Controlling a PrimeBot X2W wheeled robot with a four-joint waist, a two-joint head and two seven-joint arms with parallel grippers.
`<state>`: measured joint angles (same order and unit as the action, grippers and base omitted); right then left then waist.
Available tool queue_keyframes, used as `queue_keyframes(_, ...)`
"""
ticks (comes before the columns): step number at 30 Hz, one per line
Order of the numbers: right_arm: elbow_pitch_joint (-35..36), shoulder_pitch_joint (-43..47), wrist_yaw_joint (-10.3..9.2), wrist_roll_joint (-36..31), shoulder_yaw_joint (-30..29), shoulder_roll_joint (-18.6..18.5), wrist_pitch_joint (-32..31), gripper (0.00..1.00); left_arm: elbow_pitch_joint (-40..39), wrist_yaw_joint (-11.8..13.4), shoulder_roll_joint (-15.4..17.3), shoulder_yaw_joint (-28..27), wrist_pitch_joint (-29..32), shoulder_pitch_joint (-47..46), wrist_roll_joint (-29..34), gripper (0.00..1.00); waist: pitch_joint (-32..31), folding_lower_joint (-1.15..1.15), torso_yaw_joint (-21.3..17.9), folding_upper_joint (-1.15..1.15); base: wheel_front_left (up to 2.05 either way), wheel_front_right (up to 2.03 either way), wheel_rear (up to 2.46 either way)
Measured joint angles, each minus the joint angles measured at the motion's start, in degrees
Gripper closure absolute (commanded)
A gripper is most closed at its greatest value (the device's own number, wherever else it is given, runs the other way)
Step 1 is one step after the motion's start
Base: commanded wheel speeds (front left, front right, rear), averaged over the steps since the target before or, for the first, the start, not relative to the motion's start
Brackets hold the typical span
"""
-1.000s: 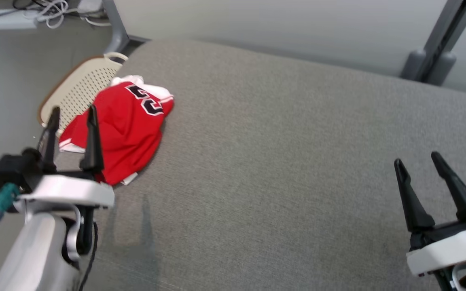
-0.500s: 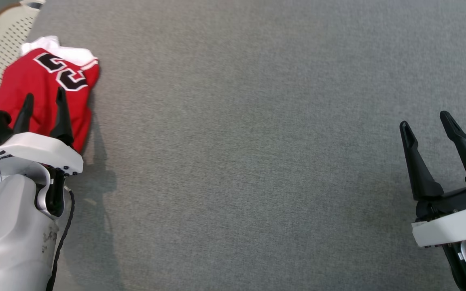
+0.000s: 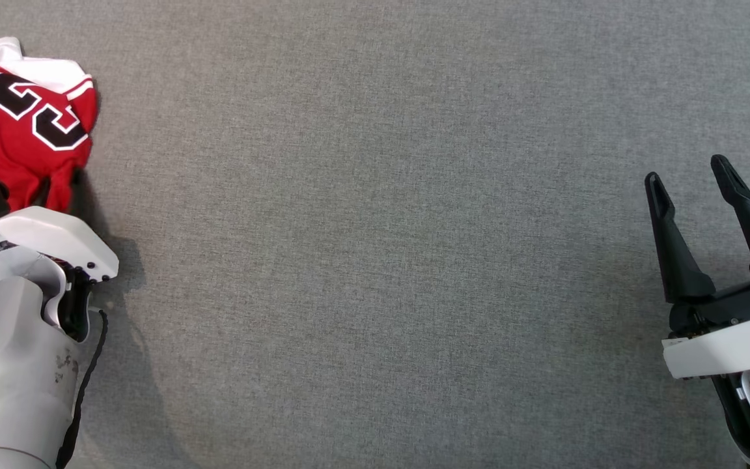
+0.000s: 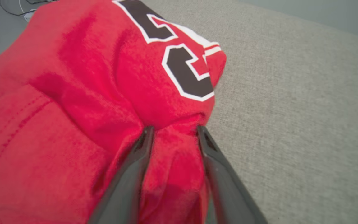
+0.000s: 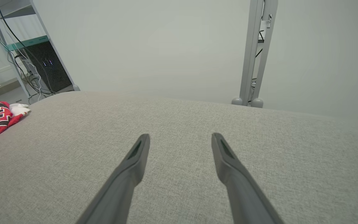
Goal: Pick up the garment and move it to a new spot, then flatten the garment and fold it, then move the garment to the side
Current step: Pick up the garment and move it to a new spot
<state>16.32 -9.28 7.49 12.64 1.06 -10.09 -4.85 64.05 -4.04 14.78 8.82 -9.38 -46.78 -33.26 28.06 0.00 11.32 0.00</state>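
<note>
A second ago the left gripper (image 4: 175, 129) hung over the red shirt (image 3: 17, 117) with its jaws as wide as they go. Now it has come down into the shirt, and its jaws have started to squeeze in a little. The head camera has also tipped down, so the whole picture has slid, but the shirt itself has not gone anywhere. It lies in a crumpled heap at the far left side of the gray desk (image 3: 381, 228), with its big black number facing up and a white bit poking out at the back. In the left wrist view, the two dark fingers push into the soft cloth near the right edge of the heap, and a bump of red cloth sits right between them. The jaws are not closed yet, so I think the shirt is not really caught so far. This looks like the very start of the job, the picking up part. The right gripper (image 3: 686, 168) has moved down and to the side a little. Its jaws are wide and hold nothing, and it waits over bare desk, well apart from the shirt.
</note>
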Motion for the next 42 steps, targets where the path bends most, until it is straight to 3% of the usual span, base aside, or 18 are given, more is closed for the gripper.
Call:
queue_keyframes(5,-1.5,-0.4,0.0,0.0,0.0,0.4,1.3,0.0,0.9,-0.2,0.1,0.3,-3.6,0.0,0.5,1.0,-1.5,0.0,-0.5,0.0,0.0,0.0,0.0)
queue_keyframes(10,-2.9,0.3,0.0,0.0,-0.2,1.3,2.5,0.0,-3.1,0.1,1.3,-0.2,-5.4,1.3,1.5,1.0,-4.3,0.0,-0.9,0.0,0.0,0.0,0.0)
queue_keyframes(22,-6.7,6.4,0.0,0.5,0.2,4.3,4.0,0.0,-34.2,5.7,2.7,-5.1,-5.6,20.5,7.2,1.0,-15.4,0.0,-2.8,0.0,0.0,0.0,0.0)
queue_keyframes(31,-7.6,10.3,0.0,0.5,1.3,5.0,3.9,0.0,-53.5,11.3,3.4,-4.3,0.7,36.2,8.5,1.0,-23.0,0.0,-6.0,0.0,0.0,0.0,0.0)
queue_keyframes(37,-7.6,12.1,0.0,0.5,1.6,5.1,3.6,0.0,-63.2,13.2,2.7,-2.1,4.3,42.5,9.2,1.0,-25.4,0.0,-8.7,0.0,0.0,0.0,0.0)
queue_keyframes(42,-7.5,12.0,0.0,0.6,2.2,4.9,3.4,0.0,-66.3,13.1,1.5,0.7,5.6,43.6,9.6,1.0,-25.8,0.0,-11.3,0.0,0.0,0.0,0.0)
